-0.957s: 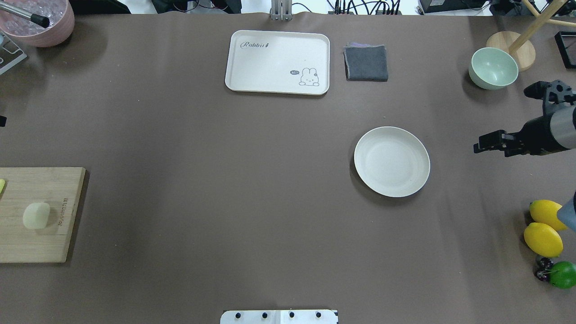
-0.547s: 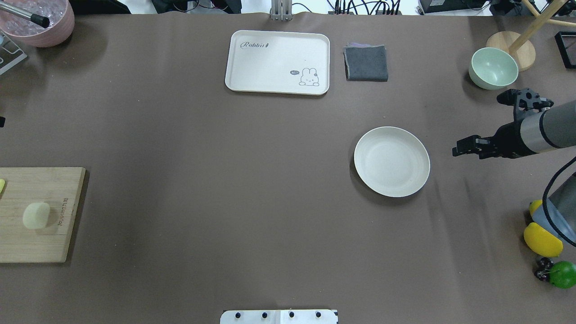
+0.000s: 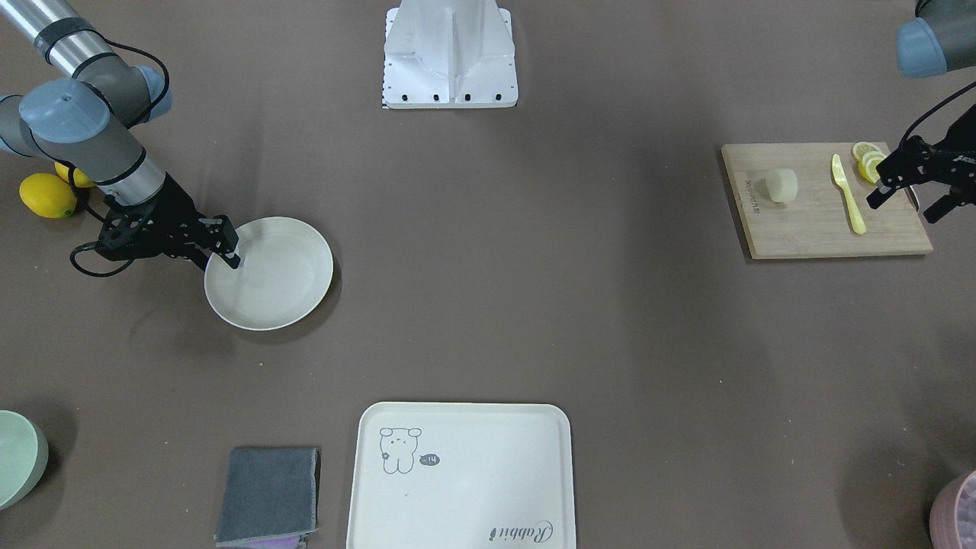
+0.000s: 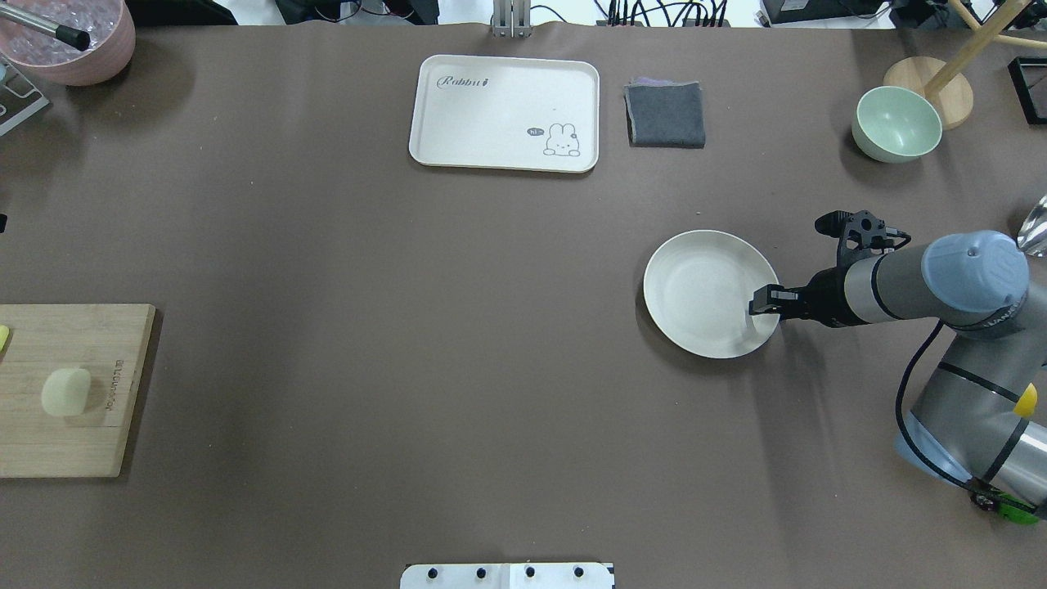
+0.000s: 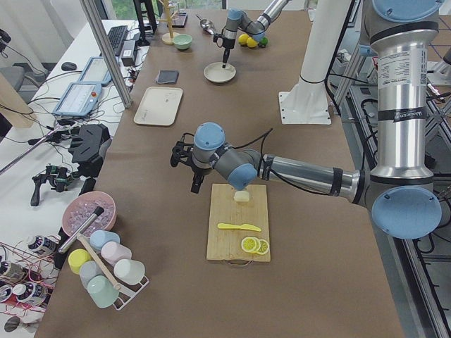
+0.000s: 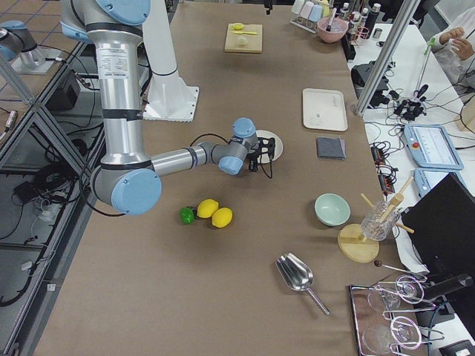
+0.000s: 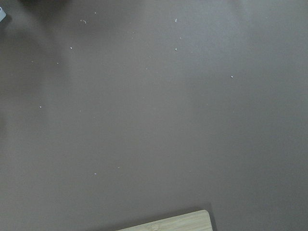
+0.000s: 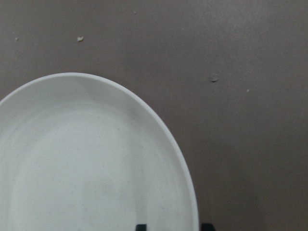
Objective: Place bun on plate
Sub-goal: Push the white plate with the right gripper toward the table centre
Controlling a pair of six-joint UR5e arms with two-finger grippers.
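Note:
The bun (image 4: 65,391) (image 3: 781,185), a small pale lump, lies on a wooden cutting board (image 4: 78,446) at the table's left edge. The round off-white plate (image 4: 695,282) (image 3: 286,267) (image 8: 96,159) sits empty right of centre. My right gripper (image 4: 757,301) (image 3: 226,248) is open and low at the plate's right rim. In the right wrist view its fingertips (image 8: 140,227) straddle that rim. My left gripper (image 3: 907,194) hangs open over bare table beside the board, apart from the bun. It is outside the overhead view.
A yellow knife (image 3: 848,193) and lemon slices (image 3: 865,162) share the board. A cream tray (image 4: 503,110), a grey cloth (image 4: 666,114) and a green bowl (image 4: 896,123) line the far side. Lemons (image 3: 47,194) lie behind the right arm. A pink bowl (image 4: 69,37) stands far left.
My right arm has swung left and down from the table's right edge, bringing its gripper to the plate's right rim. The bun and plate have not moved.

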